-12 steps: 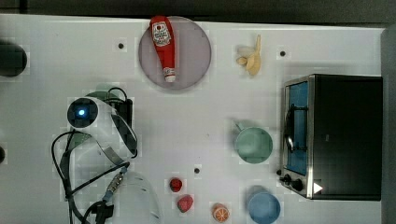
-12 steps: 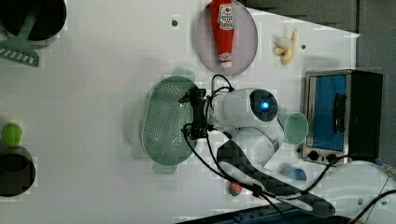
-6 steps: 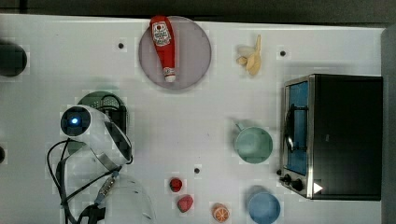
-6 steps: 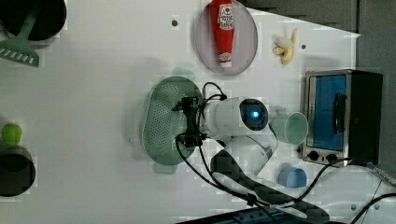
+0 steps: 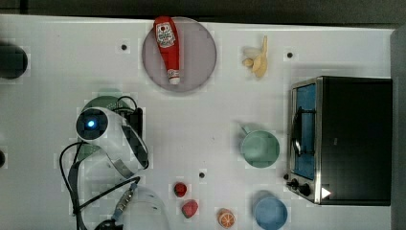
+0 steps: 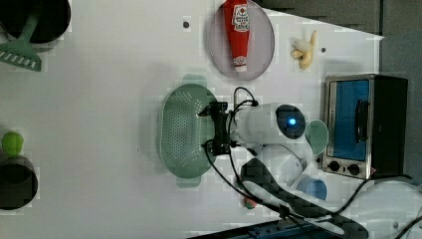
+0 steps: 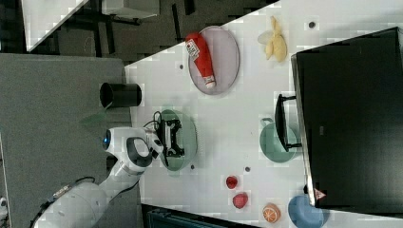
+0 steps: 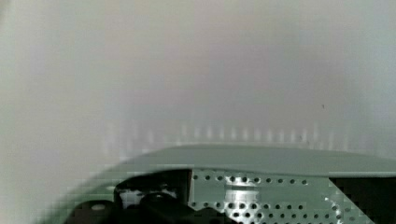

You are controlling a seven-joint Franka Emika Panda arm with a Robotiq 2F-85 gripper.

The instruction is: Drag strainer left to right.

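The strainer (image 6: 184,132), a pale mint-green oblong colander with fine holes, lies flat on the white table (image 6: 109,99). In the top view the arm covers it except for a green edge of the strainer (image 5: 107,98). My gripper (image 6: 208,129) reaches over the rim on the left view's right side. Its black fingers are spread apart along that rim, so it is open. In the right view the gripper (image 7: 172,137) sits over the strainer (image 7: 189,137). In the wrist view the strainer's rim and perforated wall (image 8: 261,179) lie close between the dark fingers.
On the top view's right stand a mint mug (image 5: 259,148), a blue bowl (image 5: 270,213) and a toaster oven (image 5: 342,139). A ketchup bottle (image 5: 166,48) lies on a grey plate (image 5: 198,52), with a banana (image 5: 257,60) nearby. Small red fruits (image 5: 180,189) and an orange slice (image 5: 226,218) sit near the front edge.
The arm's elbow has swung slightly back and forth and the gripper has shifted a little at the strainer's rim. The strainer has shifted slightly to the right.
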